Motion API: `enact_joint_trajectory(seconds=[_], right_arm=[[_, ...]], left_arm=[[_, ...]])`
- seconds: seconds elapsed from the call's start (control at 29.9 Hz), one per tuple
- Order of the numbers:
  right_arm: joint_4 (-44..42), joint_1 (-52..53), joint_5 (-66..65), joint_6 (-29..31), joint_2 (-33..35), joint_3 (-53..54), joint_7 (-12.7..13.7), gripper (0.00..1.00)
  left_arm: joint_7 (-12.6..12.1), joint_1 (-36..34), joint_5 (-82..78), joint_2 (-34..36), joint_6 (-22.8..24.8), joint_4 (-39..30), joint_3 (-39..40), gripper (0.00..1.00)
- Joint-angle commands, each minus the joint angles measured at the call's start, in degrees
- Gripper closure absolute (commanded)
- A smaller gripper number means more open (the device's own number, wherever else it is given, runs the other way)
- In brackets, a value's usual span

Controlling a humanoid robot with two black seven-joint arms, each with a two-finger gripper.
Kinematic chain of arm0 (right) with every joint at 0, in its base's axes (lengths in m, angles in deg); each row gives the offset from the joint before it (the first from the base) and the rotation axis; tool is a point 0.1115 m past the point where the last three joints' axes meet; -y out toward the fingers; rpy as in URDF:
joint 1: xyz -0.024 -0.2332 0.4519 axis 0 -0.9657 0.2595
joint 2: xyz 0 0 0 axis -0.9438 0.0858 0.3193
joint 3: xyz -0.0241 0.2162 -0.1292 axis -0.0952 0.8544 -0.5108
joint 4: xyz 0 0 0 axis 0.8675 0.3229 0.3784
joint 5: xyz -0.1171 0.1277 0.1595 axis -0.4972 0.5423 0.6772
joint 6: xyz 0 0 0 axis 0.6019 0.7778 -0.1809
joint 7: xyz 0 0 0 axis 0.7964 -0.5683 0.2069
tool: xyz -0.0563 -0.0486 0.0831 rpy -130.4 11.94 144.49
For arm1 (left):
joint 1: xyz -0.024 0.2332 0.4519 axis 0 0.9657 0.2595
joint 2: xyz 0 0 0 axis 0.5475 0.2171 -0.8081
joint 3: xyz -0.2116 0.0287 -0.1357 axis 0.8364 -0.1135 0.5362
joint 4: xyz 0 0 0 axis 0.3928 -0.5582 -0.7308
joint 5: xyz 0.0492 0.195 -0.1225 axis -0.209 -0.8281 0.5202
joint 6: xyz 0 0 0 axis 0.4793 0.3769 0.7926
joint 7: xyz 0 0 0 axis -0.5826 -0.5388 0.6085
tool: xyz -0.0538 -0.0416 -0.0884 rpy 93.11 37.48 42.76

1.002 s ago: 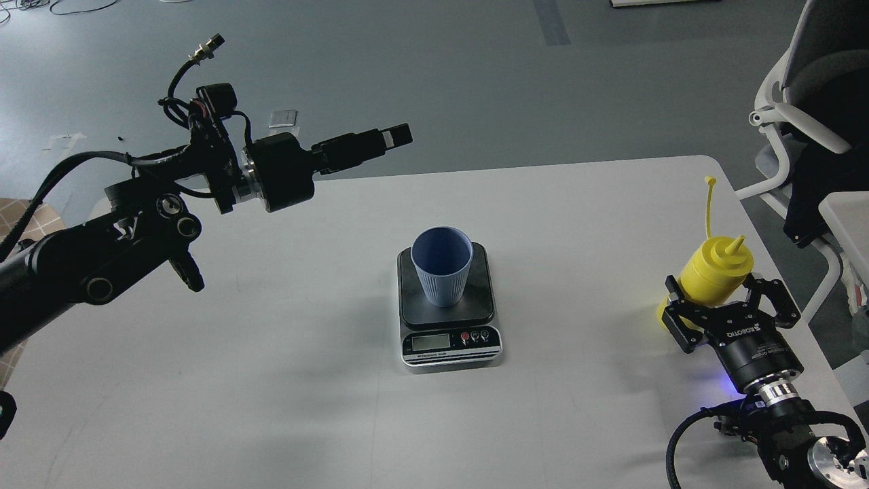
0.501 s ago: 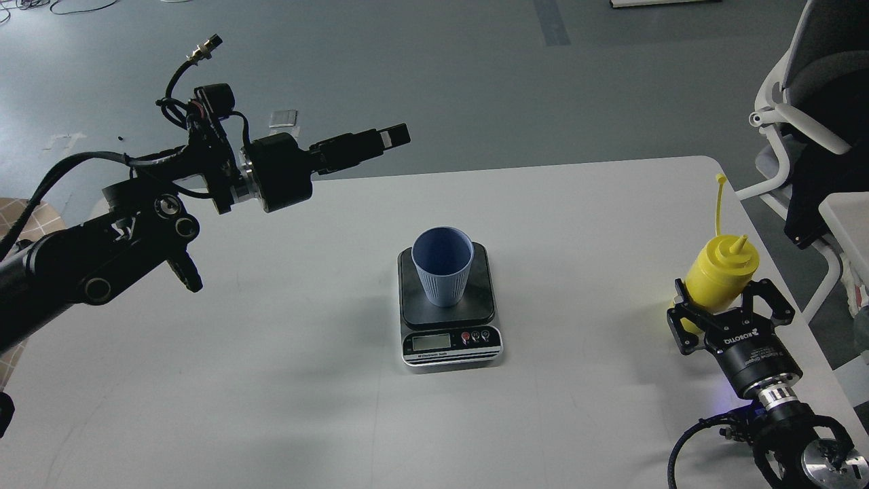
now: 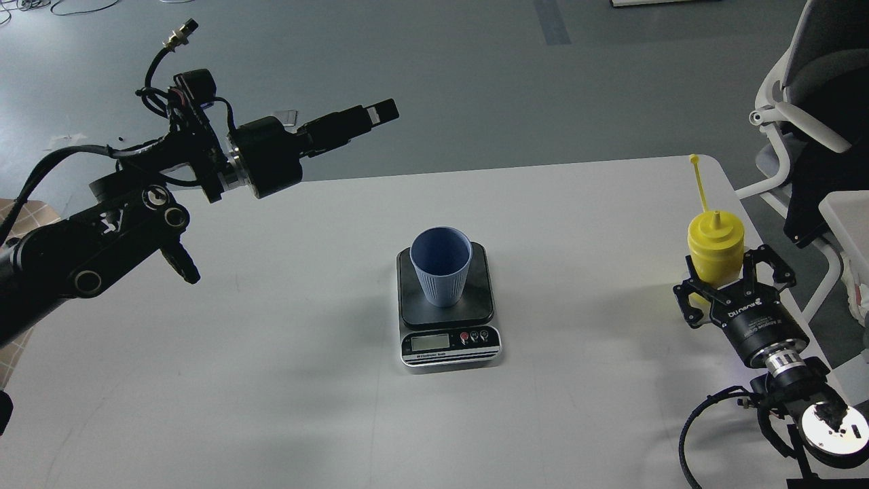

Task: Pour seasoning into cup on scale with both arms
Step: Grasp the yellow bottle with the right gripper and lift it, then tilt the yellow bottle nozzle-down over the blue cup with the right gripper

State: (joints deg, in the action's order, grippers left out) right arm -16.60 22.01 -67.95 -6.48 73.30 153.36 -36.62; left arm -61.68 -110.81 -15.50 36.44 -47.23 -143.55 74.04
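The light-blue ribbed cup (image 3: 441, 266) stands upright on the dark plate of the scale (image 3: 479, 307) at the middle of the table. The yellow seasoning bottle (image 3: 716, 243) is upright near the table's right edge, its tethered cap (image 3: 695, 161) sticking up on its strap. My right gripper (image 3: 728, 275) is closed around the bottle's lower body, one finger on each side. My left gripper (image 3: 372, 115) hovers high over the table's far left, pointing right. It is seen side-on, so its fingers cannot be told apart.
The white table (image 3: 271, 380) has a rounded far-right corner close to the bottle. A white and grey chair (image 3: 808, 102) stands just beyond the right edge. Grey floor lies behind the table.
The bottle, tilted a second ago, now stands upright in my right gripper, which has turned and shifted slightly forward. My left arm has risen and drawn back a little to the left.
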Motion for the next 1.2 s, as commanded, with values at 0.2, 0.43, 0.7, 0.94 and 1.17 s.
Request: enact_joint_trajectory(seconds=[0.2, 0.43, 0.7, 0.94, 1.17], right_arm=[[9.4, 10.0, -19.7, 0.1, 0.0, 0.8, 0.2, 1.0], [15.2, 11.1, -30.7, 0.1, 0.0, 0.4, 0.7, 1.0], [21.5, 11.0, -45.4, 0.1, 0.0, -1.4, 0.7, 1.0], [25.9, 12.7, -55.1, 0.1, 0.0, -5.2, 0.2, 1.0], [28.1, 17.6, -70.8, 0.1, 0.0, -14.2, -1.3, 1.0]], left_arm=[[0.0, 0.2, 20.6, -0.5, -2.6, 0.9, 3.4, 0.02], [0.0, 0.4, 30.6, -1.9, -2.9, 2.3, 4.0, 0.02], [0.0, 1.2, 34.3, -3.5, -2.7, 3.1, 7.5, 0.02], [0.0, 1.7, 35.1, -4.0, -2.7, 3.1, 7.7, 0.02], [0.0, 2.0, 35.4, -4.0, -2.6, 3.1, 8.4, 0.02]])
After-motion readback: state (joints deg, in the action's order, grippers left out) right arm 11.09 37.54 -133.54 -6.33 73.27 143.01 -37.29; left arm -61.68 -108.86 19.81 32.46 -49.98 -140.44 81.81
